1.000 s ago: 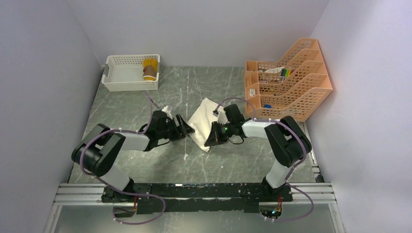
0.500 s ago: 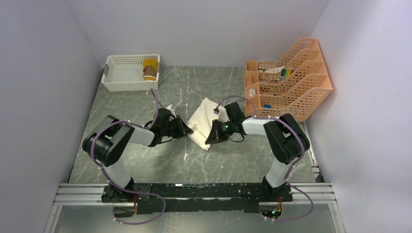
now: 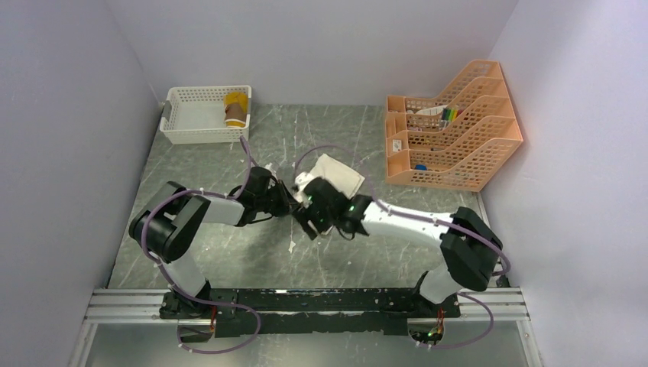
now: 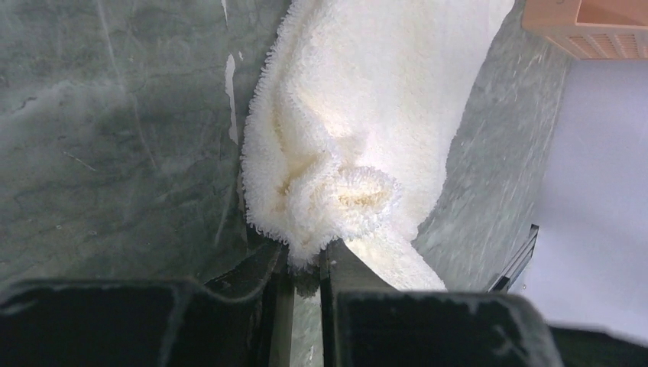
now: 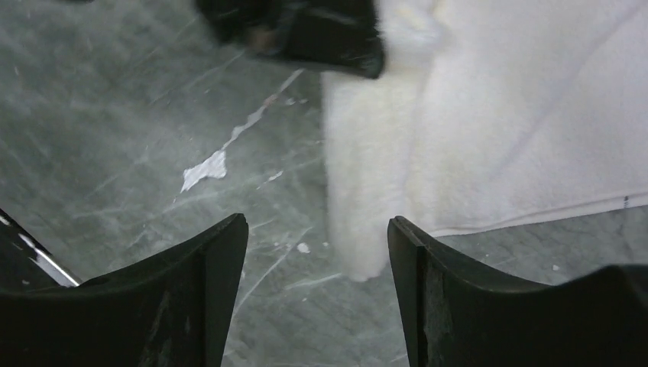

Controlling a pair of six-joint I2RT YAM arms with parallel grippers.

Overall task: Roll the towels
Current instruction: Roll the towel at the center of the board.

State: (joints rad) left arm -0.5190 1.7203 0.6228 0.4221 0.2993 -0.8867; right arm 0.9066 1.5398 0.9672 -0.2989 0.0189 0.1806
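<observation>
Tabletop (image 3: 229, 252): grey-green marbled, both arms reaching in to its middle. Orange lattice file rack (image 3: 458, 145) at far right, white lattice basket (image 3: 200, 135) at far left.

Cream towel (image 3: 336, 174) lies mid-table between basket and rack, far part flat. Its near-left end is bunched into a loose curl, seen in the left wrist view (image 4: 367, 115).

Mustard-yellow and brown towel (image 3: 235, 109): rolled, sitting in the basket's right end.

Left gripper (image 3: 294, 205): at the bunched end, jaws nearly closed (image 4: 306, 260), with a tuft of the cream towel's edge pinched between them.

Right gripper (image 3: 313, 214): just beside the left one. Its jaws stand wide apart (image 5: 317, 229) and hold nothing. They hang above the table and the towel's near tip (image 5: 497, 115).
</observation>
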